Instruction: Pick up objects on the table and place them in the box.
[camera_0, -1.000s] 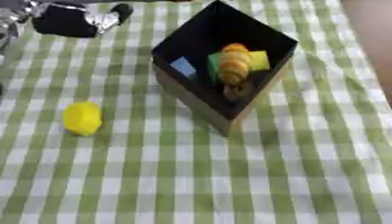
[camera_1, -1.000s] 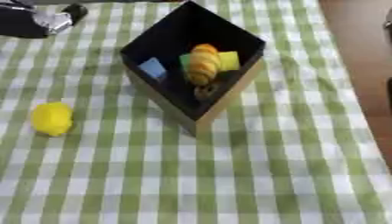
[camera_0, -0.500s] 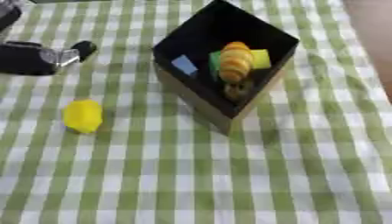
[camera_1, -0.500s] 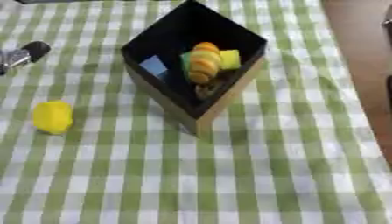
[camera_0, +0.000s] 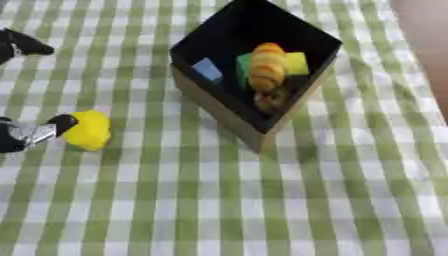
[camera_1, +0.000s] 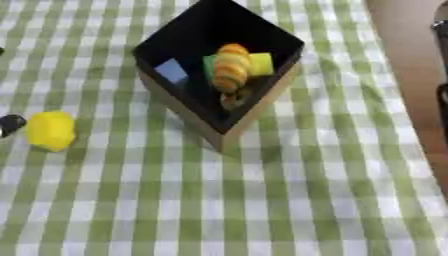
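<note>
A yellow lumpy object (camera_0: 88, 130) lies on the green checked cloth at the left. My left hand (camera_0: 33, 134) comes in from the left edge, open, with one black fingertip held above the object's left side and another finger (camera_0: 26, 45) spread well above it. The box (camera_0: 219, 107), black inside with brown outer walls, stands at the upper middle. It holds a blue piece (camera_0: 207, 70), a green and yellow block (camera_0: 296, 63) and an orange striped object (camera_0: 267, 67). Only dark slivers (camera_1: 443, 107) at the right edge may be my right hand.
The checked tablecloth (camera_0: 262, 200) covers the whole front. A bare brown strip (camera_1: 407, 45) runs along the right side past the cloth's edge.
My left hand has come down from the upper left corner to the yellow object's left side. The box and its contents have not moved.
</note>
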